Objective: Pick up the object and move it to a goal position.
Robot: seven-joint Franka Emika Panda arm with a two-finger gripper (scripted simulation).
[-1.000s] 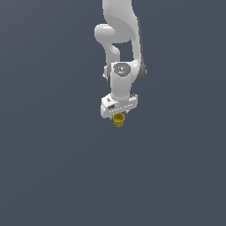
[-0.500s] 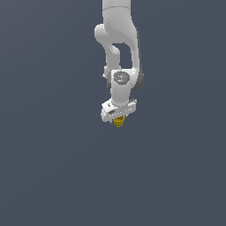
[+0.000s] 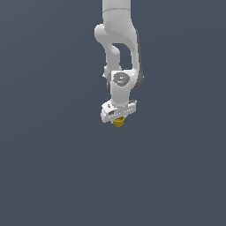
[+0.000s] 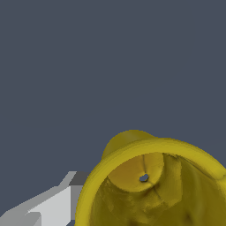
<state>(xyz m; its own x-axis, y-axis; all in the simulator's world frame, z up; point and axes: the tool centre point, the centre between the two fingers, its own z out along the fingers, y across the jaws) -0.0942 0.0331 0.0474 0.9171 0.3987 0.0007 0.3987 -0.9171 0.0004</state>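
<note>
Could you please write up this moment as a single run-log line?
phase: grasp | gripper: shut on yellow cup | cup: not yet lifted, below the gripper, open mouth toward the wrist camera | goal marker: none visible

yellow cup [image 4: 154,185]: close, hollow inside visible | pincer finger [image 4: 48,209]: pale, touching cup

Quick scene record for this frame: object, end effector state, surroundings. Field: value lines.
object: mustard-yellow cup, flared rim, open end toward the wrist camera
object location: directly under the end effector, only its lower part showing in the exterior view
end effector: shut on the cup
finger: one grey-white finger beside the cup's rim in the wrist view
surroundings: plain dark grey-blue background
goal marker: none visible
</note>
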